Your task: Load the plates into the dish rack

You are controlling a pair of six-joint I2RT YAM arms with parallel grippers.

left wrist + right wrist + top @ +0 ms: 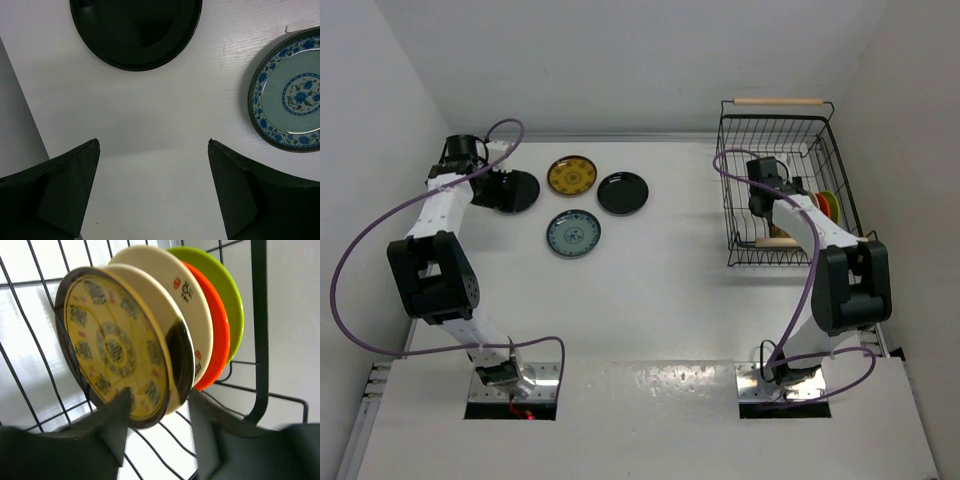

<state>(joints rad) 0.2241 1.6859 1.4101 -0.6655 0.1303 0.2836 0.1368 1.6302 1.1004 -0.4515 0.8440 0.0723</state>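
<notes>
Several plates (197, 315) are standing upright in the dish rack (259, 330). The yellow patterned plate's (115, 350) lower rim is sitting between the right gripper's (159, 392) parted jaws. The left gripper (152, 142) is gaping wide, with the black plate (135, 30) just ahead.

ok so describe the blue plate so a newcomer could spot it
Left of the dish rack, four plates lie flat on the white table. The blue-grey plate is the one nearest the arm bases, with the yellow patterned plate just beyond it. It alone has a pale teal centre ringed with blue flowers; the others are yellow or glossy black.
</notes>
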